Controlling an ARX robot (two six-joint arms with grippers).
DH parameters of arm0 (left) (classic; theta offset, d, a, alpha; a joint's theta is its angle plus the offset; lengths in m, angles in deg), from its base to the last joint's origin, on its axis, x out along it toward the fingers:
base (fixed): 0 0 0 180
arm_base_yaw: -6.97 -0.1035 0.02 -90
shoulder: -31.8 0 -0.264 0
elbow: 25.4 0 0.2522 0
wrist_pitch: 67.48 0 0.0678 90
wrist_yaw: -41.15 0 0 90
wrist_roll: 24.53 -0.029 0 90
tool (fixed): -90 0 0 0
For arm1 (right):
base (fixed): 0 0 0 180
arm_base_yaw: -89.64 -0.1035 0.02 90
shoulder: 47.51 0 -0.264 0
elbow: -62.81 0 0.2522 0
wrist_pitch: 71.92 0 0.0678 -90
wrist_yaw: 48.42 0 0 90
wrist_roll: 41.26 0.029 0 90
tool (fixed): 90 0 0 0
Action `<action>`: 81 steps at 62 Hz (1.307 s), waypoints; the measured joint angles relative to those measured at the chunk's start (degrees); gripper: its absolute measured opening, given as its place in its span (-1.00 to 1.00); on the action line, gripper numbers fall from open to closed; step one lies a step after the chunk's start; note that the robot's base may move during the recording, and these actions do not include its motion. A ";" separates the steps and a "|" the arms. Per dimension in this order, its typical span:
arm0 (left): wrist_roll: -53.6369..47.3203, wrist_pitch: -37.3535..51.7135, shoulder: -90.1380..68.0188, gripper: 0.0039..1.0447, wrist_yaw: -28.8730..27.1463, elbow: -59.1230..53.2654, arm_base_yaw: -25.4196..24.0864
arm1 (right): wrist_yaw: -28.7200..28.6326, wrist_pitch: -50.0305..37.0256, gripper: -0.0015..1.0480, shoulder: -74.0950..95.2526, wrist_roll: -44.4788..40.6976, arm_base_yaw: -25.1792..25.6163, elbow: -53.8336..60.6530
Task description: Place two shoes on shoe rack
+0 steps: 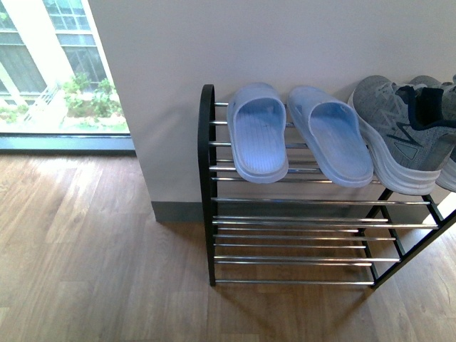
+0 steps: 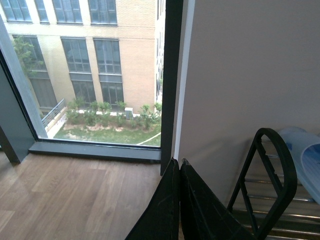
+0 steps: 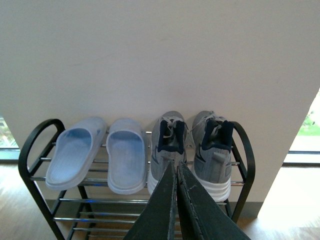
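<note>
On the shoe rack (image 3: 35, 150) sit slides (image 3: 125, 155) and sneakers (image 3: 212, 155); both jaws pressed together, empty.

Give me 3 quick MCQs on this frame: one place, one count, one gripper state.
1. Where do the pale-blue sandals sit on the shoe rack?
A. top tier
B. bottom tier
C. floor beside it

2. How many shoes are on the rack in all?
A. two
B. three
C. four

3. What is the right gripper doing?
A. shut on a sneaker
B. shut, holding nothing
C. wide open

Answers:
1 A, both rest on the uppermost bars.
2 C, two sandals plus two grey sneakers in the right wrist view.
3 B, its fingers meet with nothing between them.
</note>
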 joint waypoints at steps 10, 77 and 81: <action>0.00 -5.40 5.99 -0.99 0.00 -0.02 -0.02 | 0.00 0.00 -0.97 0.00 0.02 0.00 0.00; 0.00 -36.63 36.26 -0.99 0.00 -0.02 -0.02 | 0.00 0.00 0.82 0.00 0.04 0.00 0.00; 0.00 -37.27 37.90 -0.99 0.00 -0.02 -0.02 | -0.02 0.00 0.82 0.00 0.04 0.00 0.00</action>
